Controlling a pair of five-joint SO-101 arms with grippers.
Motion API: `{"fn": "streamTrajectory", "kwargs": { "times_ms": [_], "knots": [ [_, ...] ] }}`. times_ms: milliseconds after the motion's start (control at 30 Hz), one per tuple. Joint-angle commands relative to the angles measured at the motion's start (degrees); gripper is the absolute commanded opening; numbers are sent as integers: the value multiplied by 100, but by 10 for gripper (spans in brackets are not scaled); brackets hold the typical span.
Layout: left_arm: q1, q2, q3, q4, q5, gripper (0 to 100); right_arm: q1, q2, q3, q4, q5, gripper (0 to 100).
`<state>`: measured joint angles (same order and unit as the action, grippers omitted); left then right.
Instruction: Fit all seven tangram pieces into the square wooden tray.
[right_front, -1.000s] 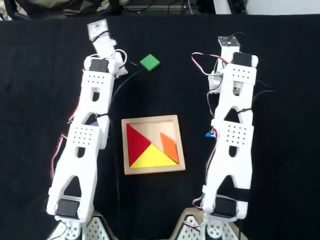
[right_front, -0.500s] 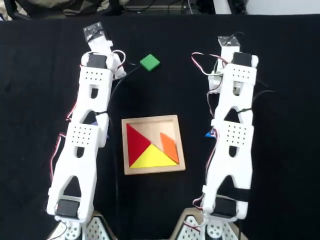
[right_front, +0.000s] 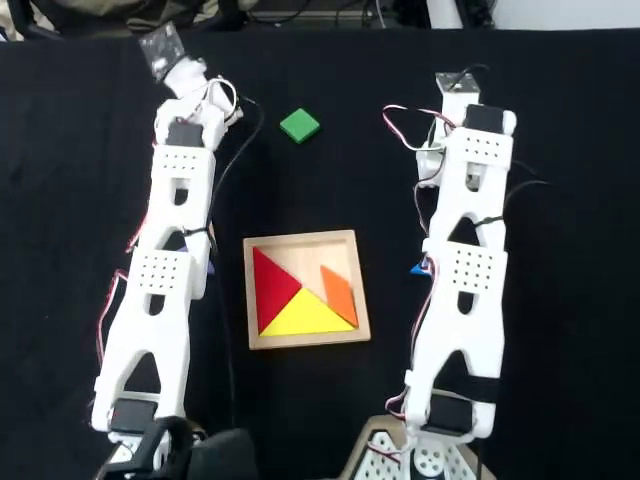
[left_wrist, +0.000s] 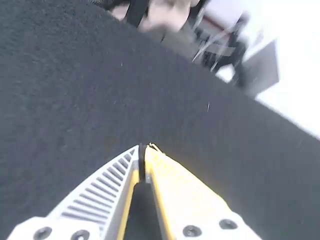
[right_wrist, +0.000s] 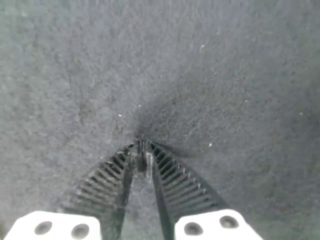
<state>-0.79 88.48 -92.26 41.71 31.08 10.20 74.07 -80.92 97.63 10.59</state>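
The wooden tray (right_front: 300, 238) holds 3 pieces: a red triangle (right_front: 272, 285), a yellow triangle (right_front: 303, 318) and an orange piece (right_front: 339, 293). They sit snug to leave room. The green square (right_front: 300, 125) waits on the desk (right_front: 560, 200), between the 2 arms. Both arms' jaws are pinched together, holding nothing.

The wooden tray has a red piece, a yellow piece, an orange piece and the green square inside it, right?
Not quite. The green square is not inside the wooden tray. It lies by itself on the black cloth, apart from the tray, as the high view shows. The red piece, yellow piece and orange piece are inside it.
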Motion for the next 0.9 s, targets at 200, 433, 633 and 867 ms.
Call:
{"fn": "streamTrajectory", "kwargs": {
  "times_ms": [200, 433, 633, 867],
  "knots": [
    [13, 536, -303, -2664, 1292, 31, -158, -48, -251, -53, 62, 11],
    [171, 888, -303, -2734, 1873, 30, -167, -48, -251, -53, 62, 11],
    [171, 1046, -295, -2734, 2602, 30, -167, -40, -251, -53, 62, 11],
    [57, 949, -330, -2760, 2752, 30, -167, -31, -224, -79, 62, 11]
  ]
}}
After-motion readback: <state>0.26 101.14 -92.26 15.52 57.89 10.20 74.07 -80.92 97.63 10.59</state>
